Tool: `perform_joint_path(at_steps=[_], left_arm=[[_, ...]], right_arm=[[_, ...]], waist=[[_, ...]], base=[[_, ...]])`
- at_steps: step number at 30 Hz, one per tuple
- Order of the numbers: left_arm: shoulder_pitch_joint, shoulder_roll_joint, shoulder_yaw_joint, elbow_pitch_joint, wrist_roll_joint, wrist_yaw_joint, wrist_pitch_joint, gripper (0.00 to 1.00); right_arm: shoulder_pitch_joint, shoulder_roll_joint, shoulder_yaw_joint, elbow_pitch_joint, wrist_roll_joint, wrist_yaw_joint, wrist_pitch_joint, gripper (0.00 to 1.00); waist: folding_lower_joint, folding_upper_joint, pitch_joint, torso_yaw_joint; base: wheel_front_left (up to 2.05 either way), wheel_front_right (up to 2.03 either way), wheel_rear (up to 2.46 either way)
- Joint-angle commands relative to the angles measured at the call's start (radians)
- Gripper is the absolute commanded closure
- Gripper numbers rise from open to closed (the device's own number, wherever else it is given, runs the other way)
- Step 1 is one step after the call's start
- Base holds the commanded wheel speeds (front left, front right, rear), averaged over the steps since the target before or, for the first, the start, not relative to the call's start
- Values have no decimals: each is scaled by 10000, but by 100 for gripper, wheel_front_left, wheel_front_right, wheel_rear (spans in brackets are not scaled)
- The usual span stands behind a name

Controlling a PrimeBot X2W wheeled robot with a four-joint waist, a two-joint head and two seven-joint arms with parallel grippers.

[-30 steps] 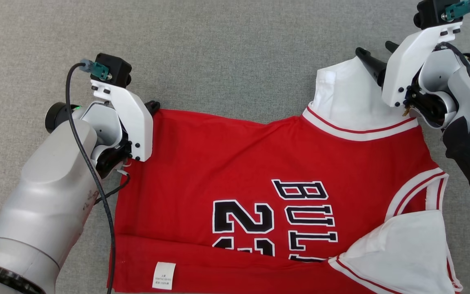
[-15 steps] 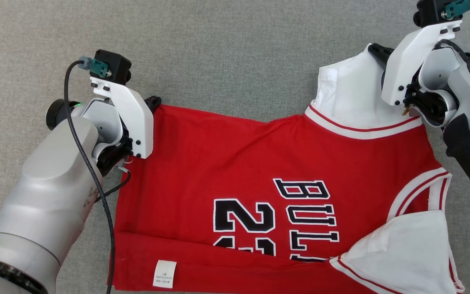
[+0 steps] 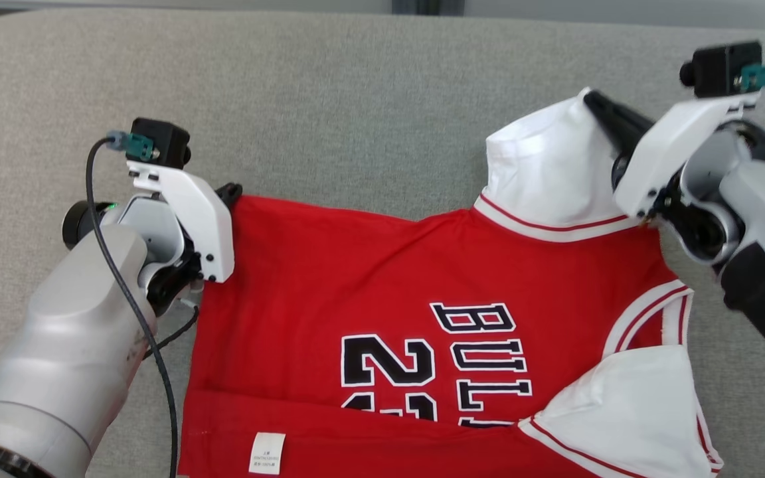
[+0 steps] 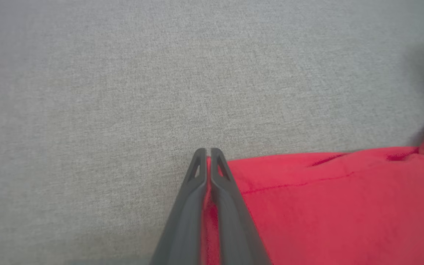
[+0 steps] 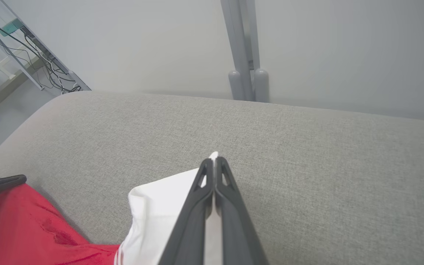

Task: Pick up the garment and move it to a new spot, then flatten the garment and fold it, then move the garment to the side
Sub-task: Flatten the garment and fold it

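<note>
Grey woven fabric covers the worktop (image 3: 356, 99), seen from the head camera looking down. A red sleeveless garment (image 3: 356, 265) lies spread across its middle, printed with black and white letters and the number 23. A small white label (image 3: 267, 451) sits near its lower edge. At the far left corner of the garment, the left gripper (image 3: 230, 192) pinches the red hem. At the far right, the right gripper (image 3: 592, 99) holds a white shoulder strap pulled up into a peak.

Left wrist view: the left gripper (image 4: 208, 151) has its two dark fingers pressed together with red cloth caught between them. The garment (image 4: 326, 206) stretches flat to the right over the grey worktop (image 4: 123, 92).

Right wrist view: the right gripper (image 5: 215, 161) has its fingers clamped together on white cloth, a small tip of which pokes out past them. The garment (image 5: 153, 213) runs down to the left, white then red. Behind the worktop (image 5: 326, 165) stand a pale wall (image 5: 142, 44), a grey post (image 5: 243, 48) and some cables (image 5: 31, 48).
</note>
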Motion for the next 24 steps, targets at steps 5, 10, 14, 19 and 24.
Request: perform_joint_path(at_steps=[5, 10, 14, 19, 24], left_arm=[[508, 251, -153, -46, -233, 14, -235, 100], [1042, 495, -350, -183, -380, 14, -344, 100], [1535, 682, -543, -359, -485, 14, -358, 100], [2027, 912, -850, -650, -520, 14, -190, 100], [2529, 1349, -1135, -1173, -536, 14, 18, 100]], right_arm=[[1008, -643, 428, -997, 578, 7, -502, 100], [1830, -1169, 766, -1631, 1059, 7, -697, 100], [2426, -1494, 927, -2054, 1475, 7, -659, 100], [2903, -1775, 1089, -2323, 1783, 7, -460, 100], [3371, -2172, 1237, -2735, 2126, 7, -117, 100]], waist=[[0, 0, -802, -196], [0, 0, -1481, -260], [0, 0, -2040, -306], [0, 0, -2459, -359], [0, 0, -2749, -374]], base=[[0, 0, 0], [0, 0, 0], [0, 0, 0], [0, 0, 0], [0, 0, 0]])
